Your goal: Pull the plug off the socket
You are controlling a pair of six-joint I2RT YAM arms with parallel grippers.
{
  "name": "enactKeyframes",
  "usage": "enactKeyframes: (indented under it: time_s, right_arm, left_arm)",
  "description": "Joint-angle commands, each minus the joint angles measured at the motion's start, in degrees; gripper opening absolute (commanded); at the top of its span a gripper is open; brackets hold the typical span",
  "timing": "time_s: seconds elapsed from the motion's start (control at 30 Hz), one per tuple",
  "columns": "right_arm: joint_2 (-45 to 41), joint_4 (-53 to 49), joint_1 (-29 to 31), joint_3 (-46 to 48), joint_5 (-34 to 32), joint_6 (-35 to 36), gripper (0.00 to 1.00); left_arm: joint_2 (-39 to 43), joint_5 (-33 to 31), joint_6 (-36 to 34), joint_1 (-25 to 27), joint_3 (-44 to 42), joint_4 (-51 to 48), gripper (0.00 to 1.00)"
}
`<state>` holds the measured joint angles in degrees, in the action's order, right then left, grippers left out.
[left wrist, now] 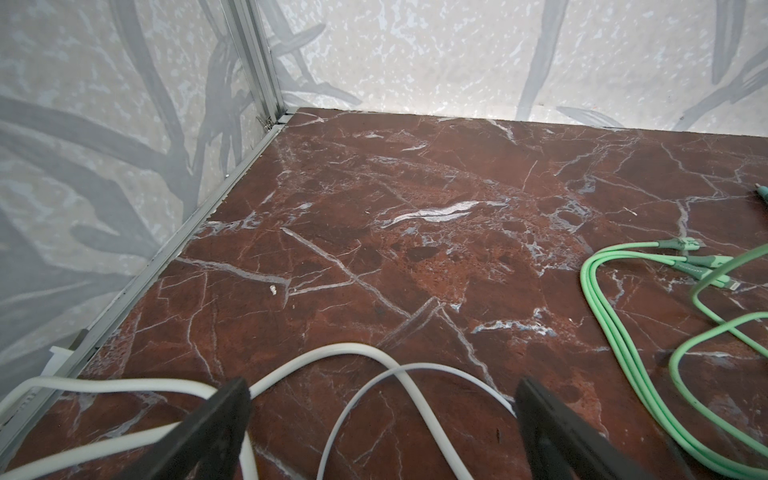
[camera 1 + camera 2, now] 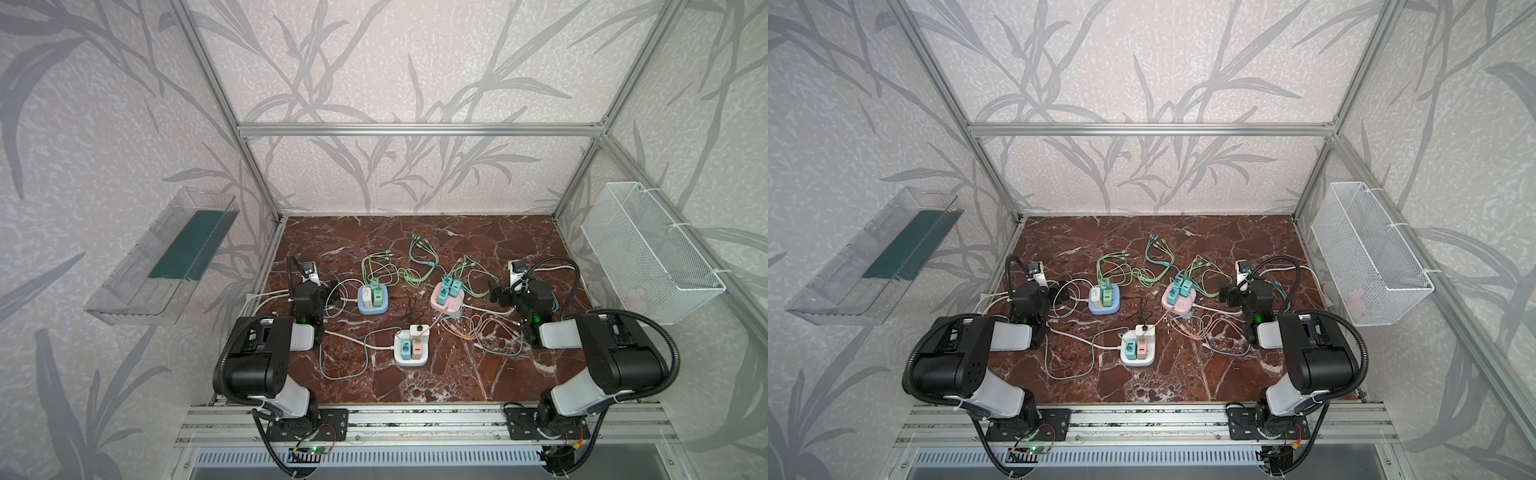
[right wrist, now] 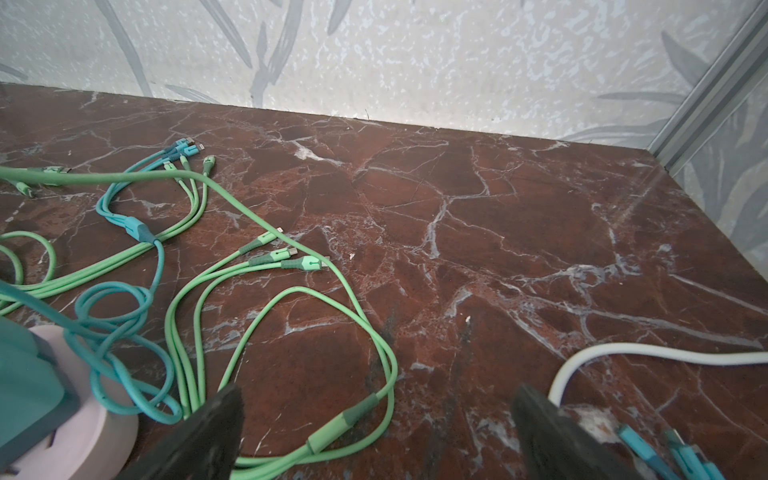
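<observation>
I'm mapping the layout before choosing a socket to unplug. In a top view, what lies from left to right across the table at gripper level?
left gripper → blue socket block → black cable → pink socket block → right gripper. Both grippers are open and empty.

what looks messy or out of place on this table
Cables sprawl in tangled loops across the table around three sockets; the pink socket has its plugs leaning, not upright. Nothing looks spilled or broken.
</observation>
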<state>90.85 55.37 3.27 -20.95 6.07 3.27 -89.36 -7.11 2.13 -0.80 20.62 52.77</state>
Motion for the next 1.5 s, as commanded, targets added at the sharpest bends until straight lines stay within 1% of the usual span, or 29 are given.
enactKeyframes:
  time_s: [0.0,0.03,0.13,0.2,0.27,0.33,0.37,0.43,0.47,0.57,0.67,0.73,0.83,0.93,1.03,1.2,1.33,1.43,1.47]
  right_arm:
    - [-1.3,-0.8,-0.1,-0.7,-2.6,-0.7,0.99]
    - [-2.4,-2.5,-0.2,-1.2,-4.1,-1.3,0.99]
    - [-6.8,-10.5,-0.2,-3.5,-4.5,-1.7,0.99]
    - [-9.4,-18.7,-0.1,-5.7,-5.2,-3.2,0.99]
    - [-11.5,-24.9,-0.2,-7.5,-6.8,-6.1,0.99]
    - [-13.3,-30.1,-0.2,-9.0,-6.4,-8.8,0.99]
    - [-14.2,-32.3,-0.2,-9.6,-5.3,-9.4,0.99]
    - [-16.1,-36.7,-0.2,-10.6,-4.2,-11.0,0.99]
    - [-17.2,-38.8,-0.1,-11.1,-3.8,-11.8,0.99]
    - [-20.4,-43.7,-0.2,-11.8,-1.6,-14.0,1.0]
    - [-23.6,-47.8,-0.2,-12.5,1.5,-14.0,0.98]
    - [-26.0,-51.2,-0.2,-13.3,2.2,-13.1,0.97]
    - [-29.9,-54.8,-0.2,-13.9,3.0,-14.6,0.97]
    - [-33.3,-56.0,-0.2,-13.6,7.2,-17.3,0.94]
    - [-35.8,-58.4,-0.1,-13.8,10.5,-18.7,0.91]
    - [-41.2,-61.4,0.4,-12.3,12.7,-21.8,0.88]
    - [-44.9,-62.6,3.0,-9.2,13.2,-24.3,0.86]
    - [-46.9,-63.0,6.4,-6.9,12.9,-26.8,0.84]
    - [-47.4,-62.8,8.3,-5.9,12.5,-28.0,0.83]
  left_arm:
    - [0.2,-1.5,0.1,0.1,0.7,1.3,0.99]
    - [1.2,-2.0,0.3,0.1,0.8,0.7,0.99]
    - [6.6,-4.3,1.2,0.2,1.4,-5.0,0.99]
    - [11.8,-7.9,4.0,0.2,3.5,-14.6,0.99]
    - [17.1,-11.3,9.1,0.1,7.3,-28.3,0.99]
    - [21.6,-12.6,13.5,0.1,10.6,-39.9,0.99]
    - [23.6,-11.5,13.8,0.2,11.4,-43.6,0.99]
    - [28.0,-8.8,15.2,0.2,11.3,-47.2,0.99]
    - [30.4,-8.0,17.0,0.2,10.8,-48.7,0.99]
    - [37.6,-6.8,20.9,0.5,9.0,-51.5,0.99]
    - [44.3,-6.1,22.9,1.0,7.8,-55.6,0.99]
    - [48.0,-5.7,23.8,1.9,7.3,-58.3,0.99]
    - [52.3,-7.3,25.2,5.2,6.8,-62.2,0.99]
    - [55.1,-11.7,26.0,10.9,6.5,-65.1,0.99]
    - [57.1,-16.1,27.0,16.3,6.4,-67.0,0.99]
    - [58.8,-19.0,29.9,23.0,7.8,-72.2,0.99]
    - [59.2,-23.2,31.5,29.6,8.1,-73.9,0.99]
    - [59.0,-26.4,33.2,35.3,8.0,-74.4,0.99]
    - [58.5,-27.8,33.9,37.6,8.2,-75.0,0.99]
